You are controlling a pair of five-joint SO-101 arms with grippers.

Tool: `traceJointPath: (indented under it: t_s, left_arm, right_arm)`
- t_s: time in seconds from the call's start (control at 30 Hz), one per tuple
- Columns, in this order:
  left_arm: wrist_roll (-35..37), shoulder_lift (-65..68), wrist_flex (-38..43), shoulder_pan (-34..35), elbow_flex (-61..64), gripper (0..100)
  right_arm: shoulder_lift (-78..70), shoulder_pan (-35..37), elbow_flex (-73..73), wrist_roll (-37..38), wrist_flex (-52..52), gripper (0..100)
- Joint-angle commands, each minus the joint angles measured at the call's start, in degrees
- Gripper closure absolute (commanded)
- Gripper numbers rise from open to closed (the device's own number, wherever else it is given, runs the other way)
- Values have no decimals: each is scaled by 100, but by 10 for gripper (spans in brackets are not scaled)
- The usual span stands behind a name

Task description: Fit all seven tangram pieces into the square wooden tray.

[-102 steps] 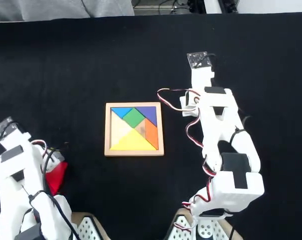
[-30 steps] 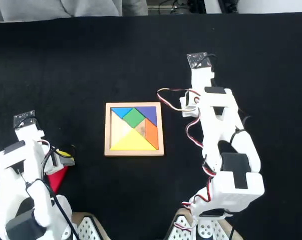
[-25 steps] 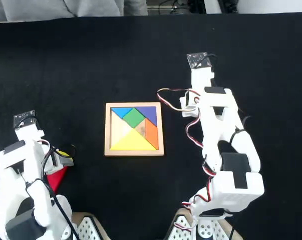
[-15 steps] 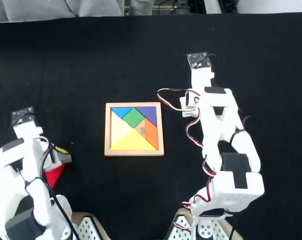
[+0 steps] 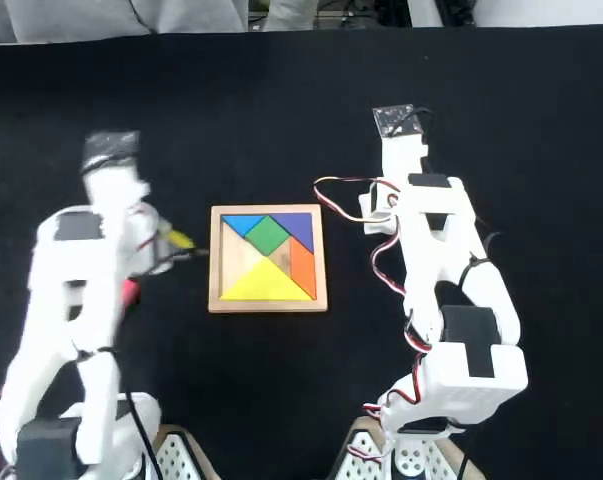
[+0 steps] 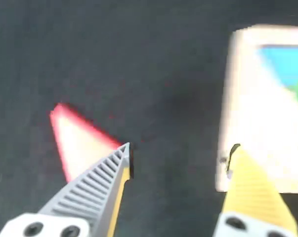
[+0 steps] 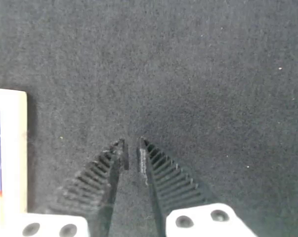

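Tray: the square wooden tray lies flat near the middle of the black worktop, between the two arms.
Pieces in tray: a light blue triangle, a green square, a dark blue triangle, an orange piece and a yellow triangle sit inside the rim. A pale patch fills the side nearest the left arm; whether it is a piece or bare wood cannot be told.
Red triangle: the red triangle lies on the worktop outside the tray, apart from its rim. In the high view a sliver of it shows beside the left arm.
Left end effector: the left end effector is spread wide with nothing between its fingers. Its grey fingertip is at the red triangle's corner and its yellow fingertip is over the tray's rim; the blur hides whether either touches.
Right end effector: the right end effector is to the right of the tray, over bare worktop. Its fingers are drawn together to a slim gap and hold nothing.
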State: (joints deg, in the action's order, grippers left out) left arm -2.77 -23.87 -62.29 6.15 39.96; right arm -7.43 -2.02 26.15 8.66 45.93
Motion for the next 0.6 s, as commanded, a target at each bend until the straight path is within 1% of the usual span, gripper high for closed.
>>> traceJointPath:
  t_s: [0.0,0.03,0.1,0.17,0.23,0.3,0.37,0.43,0.57]
  left_arm:
    - [413,237,-114,-1086,-927,690]
    - [404,369,-149,-1059,-1033,690]
    - [343,598,-536,-760,-1279,690]
    - [299,774,-923,-119,-1393,688]
    - [281,826,-1116,673,-1385,685]
    - [-158,818,-1116,1305,-1244,676]
    - [-659,818,-1152,1710,-1024,635]
    - [-897,835,-1011,1930,-699,611]
    - [-932,888,-123,2237,-154,612]
  right_arm:
    - [92,35,-13,44,35,952]
    - [92,35,-13,44,35,952]
    - [92,35,-13,44,35,952]
    - [84,35,-13,44,35,952]
    - [92,53,-13,44,35,952]
    - [92,62,-13,53,35,952]
    - [92,62,-13,53,35,952]
    - [92,70,-13,53,35,952]
    - [75,70,-13,53,35,952]
